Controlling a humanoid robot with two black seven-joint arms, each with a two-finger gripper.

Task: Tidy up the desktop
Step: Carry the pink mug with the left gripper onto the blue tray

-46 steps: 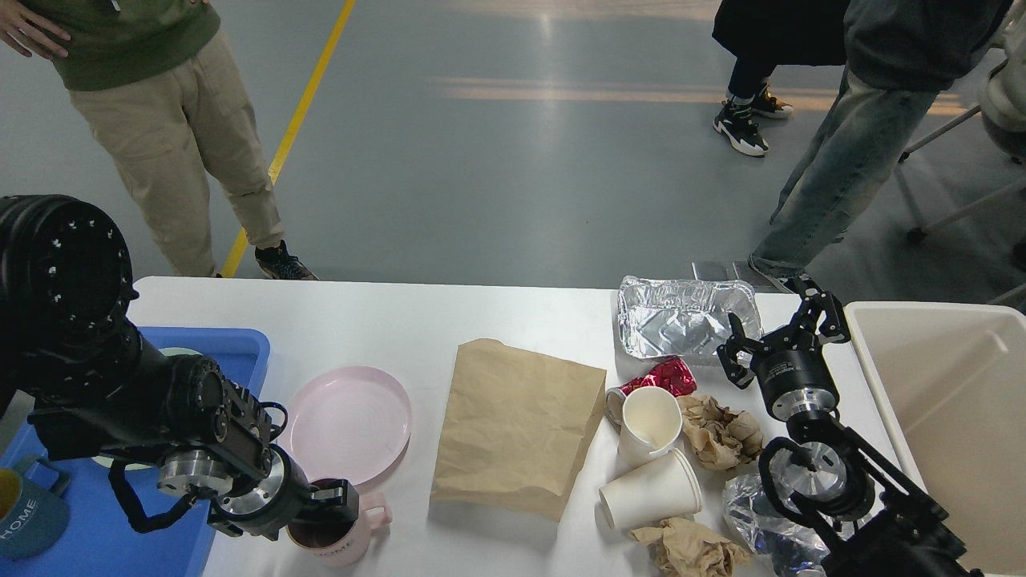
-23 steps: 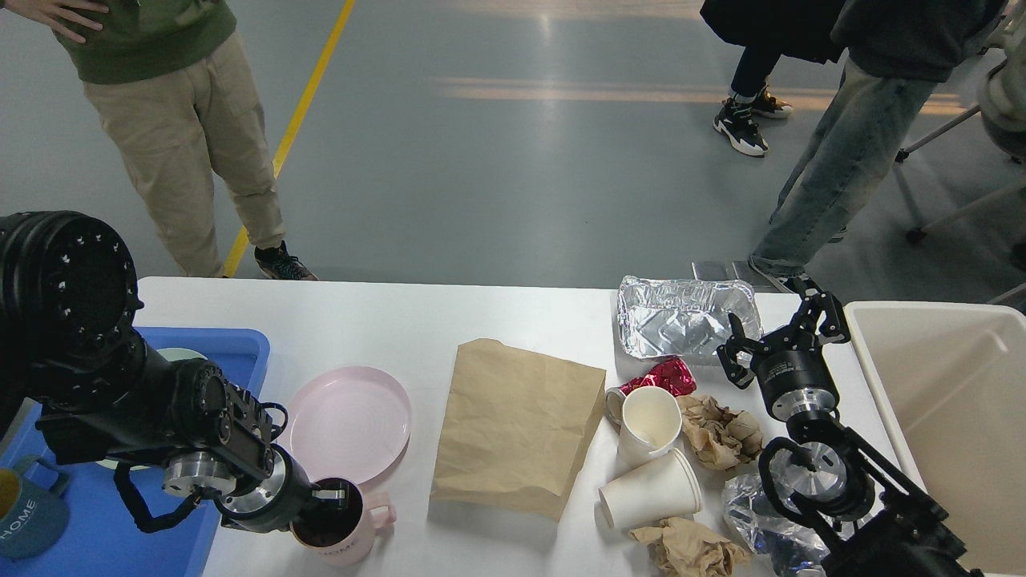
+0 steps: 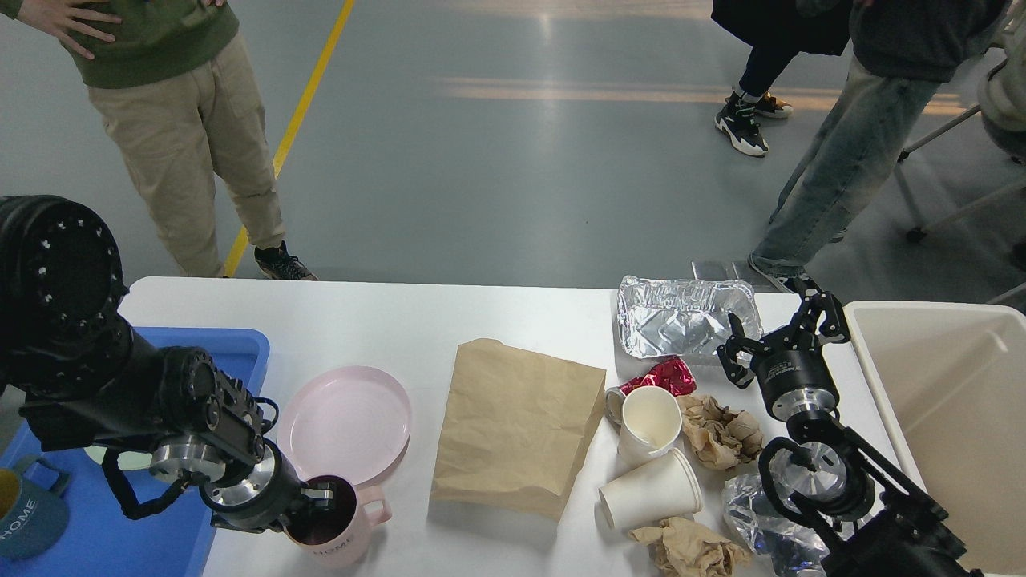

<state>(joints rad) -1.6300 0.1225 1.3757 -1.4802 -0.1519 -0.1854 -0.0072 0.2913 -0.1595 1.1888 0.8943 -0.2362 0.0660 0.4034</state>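
The white desktop (image 3: 361, 312) carries dishes on the left and litter on the right. My left gripper (image 3: 319, 498) is at the front left, shut on the rim of a pink mug (image 3: 341, 533), with one finger inside it. A pink plate (image 3: 349, 421) lies just behind the mug. My right gripper (image 3: 780, 332) is open and holds nothing, next to the right end of a foil tray (image 3: 681, 316). A brown paper bag (image 3: 517, 425) lies flat in the middle.
Two paper cups (image 3: 649, 421) (image 3: 649, 489), a red wrapper (image 3: 665, 375), crumpled brown paper (image 3: 721, 433) (image 3: 689, 549) and clear plastic (image 3: 753, 513) crowd the right. A blue tray (image 3: 232, 349) holds a blue-grey mug (image 3: 28, 513). A beige bin (image 3: 946, 401) stands at the right edge. People stand beyond the table.
My left arm has shifted slightly to the left, and the pink mug has barely moved. The right arm has stayed still.
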